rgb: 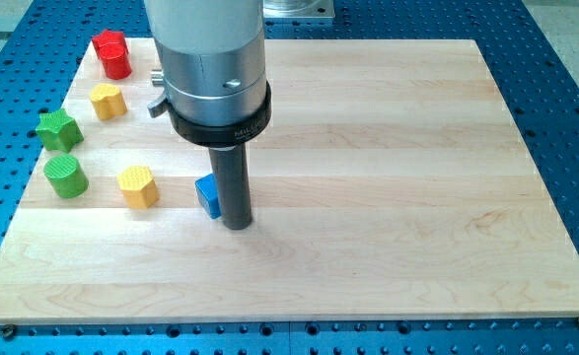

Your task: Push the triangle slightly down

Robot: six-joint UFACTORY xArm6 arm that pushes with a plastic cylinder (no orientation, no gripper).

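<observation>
- Progress looks early: the small blue block (208,194) sits on the pale wooden bench (388,177), and nothing shows whether it has gone down at all.
- The dark rod's tip (237,225) stands touching or just beside the blue block, on the block's right and slightly below it.
- To push downward, the tip probably needs to get above the blue block first.
- Half the blue block is hidden by the rod; its shape is hard to confirm.
- No fingers exist on this arm, so none are apart or together.
</observation>
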